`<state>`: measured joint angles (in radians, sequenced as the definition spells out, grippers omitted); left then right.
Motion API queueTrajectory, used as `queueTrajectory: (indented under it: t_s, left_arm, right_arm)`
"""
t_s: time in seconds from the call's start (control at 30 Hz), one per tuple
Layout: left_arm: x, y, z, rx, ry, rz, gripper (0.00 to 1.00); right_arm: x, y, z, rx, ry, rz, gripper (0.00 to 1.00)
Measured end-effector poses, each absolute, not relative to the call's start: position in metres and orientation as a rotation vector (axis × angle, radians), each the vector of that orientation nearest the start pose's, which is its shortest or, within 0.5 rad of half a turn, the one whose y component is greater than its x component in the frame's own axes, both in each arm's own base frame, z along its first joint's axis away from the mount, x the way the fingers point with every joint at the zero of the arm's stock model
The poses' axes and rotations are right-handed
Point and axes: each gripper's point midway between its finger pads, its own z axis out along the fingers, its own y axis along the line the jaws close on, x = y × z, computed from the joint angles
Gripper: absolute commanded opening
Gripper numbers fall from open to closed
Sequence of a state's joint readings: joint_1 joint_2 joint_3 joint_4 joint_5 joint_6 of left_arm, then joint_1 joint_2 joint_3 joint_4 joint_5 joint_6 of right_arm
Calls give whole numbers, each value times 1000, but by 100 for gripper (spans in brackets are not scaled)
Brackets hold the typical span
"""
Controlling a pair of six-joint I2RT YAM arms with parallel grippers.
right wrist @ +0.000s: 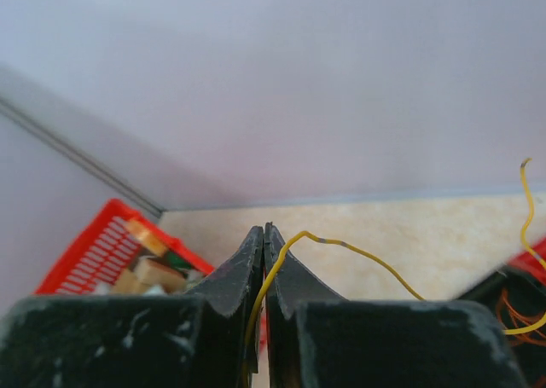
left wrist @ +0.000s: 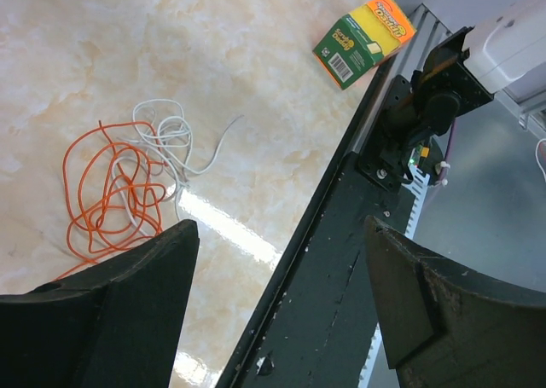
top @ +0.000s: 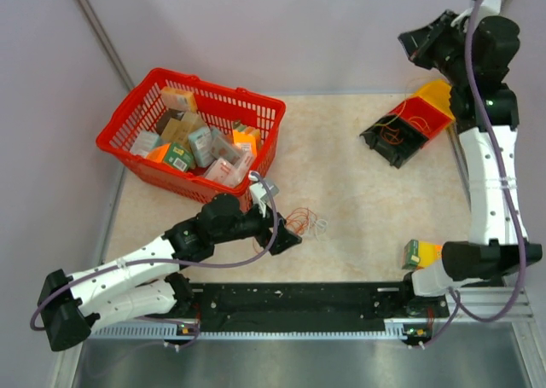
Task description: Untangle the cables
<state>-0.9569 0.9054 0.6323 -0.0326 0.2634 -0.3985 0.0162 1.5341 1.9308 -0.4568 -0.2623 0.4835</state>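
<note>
Two arms work the marbled beige desk (top: 358, 192) beside a red plastic mesh basket (top: 162, 170) of boxes: the left end effector (left wrist: 281, 226) hangs released just short of the tangle of hair-thin orange and whitish cables (left wrist: 128, 183), and the right end effector (right wrist: 264, 234), raised well apart, is clenched on a thin yellow wire (right wrist: 341, 244). Seemingly mid-task; next the right gripper opens to release the yellow wire. Only the right wrist view shows the yellow strand, while both the left wrist and top external views show the separate loops
</note>
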Motion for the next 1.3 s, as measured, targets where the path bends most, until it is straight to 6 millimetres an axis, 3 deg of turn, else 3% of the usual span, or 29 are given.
queueTrajectory:
  t_s: [0.1, 0.17, 0.23, 0.3, 0.43, 0.57, 0.63, 0.7, 0.8, 0.9, 0.93, 0.97, 1.07, 1.17, 1.3]
  left_arm:
    - [138, -302, 207, 733, 1898, -1152, 82]
    - [139, -303, 208, 722, 1898, -1155, 82]
    - [140, -303, 210, 713, 1898, -1157, 82]
    - [140, -303, 212, 703, 1897, -1161, 82]
    - [140, -302, 218, 686, 1883, -1171, 83]
    - [141, -304, 225, 679, 1873, -1181, 83]
    - [143, -307, 229, 674, 1869, -1188, 82]
    - [144, -311, 231, 670, 1866, -1198, 82]
    - [145, -315, 229, 668, 1877, -1209, 82]
    - [145, -318, 223, 676, 1898, -1214, 82]
    - [145, -319, 221, 679, 1903, -1215, 82]
    - [145, -319, 220, 679, 1906, -1215, 82]
    - [146, -321, 222, 678, 1906, -1217, 82]
    - [146, -323, 227, 681, 1895, -1226, 82]
    - [145, -325, 229, 691, 1891, -1238, 81]
  right_arm:
    - [400, 97, 540, 94, 1513, 669, 0]
    - [368, 108, 567, 48, 1443, 722, 0]
    - [346, 113, 579, 27, 1399, 760, 0]
    - [334, 116, 571, 21, 1395, 787, 0]
    - [334, 122, 511, 49, 1506, 812, 0]
    - [352, 129, 428, 124, 1687, 854, 0]
    - [352, 136, 378, 178, 1782, 908, 19]
    - [340, 144, 324, 259, 1879, 992, 38]
    - [310, 156, 255, 409, 1987, 1158, 55]
    - [282, 166, 207, 580, 2083, 1307, 70]
    - [274, 168, 195, 633, 2111, 1347, 72]
    - [266, 170, 186, 675, 2137, 1380, 83]
    - [248, 174, 179, 704, 2187, 1433, 96]
    - [233, 178, 180, 619, 2228, 1463, 98]
    - [210, 173, 152, 539, 2368, 1370, 97]
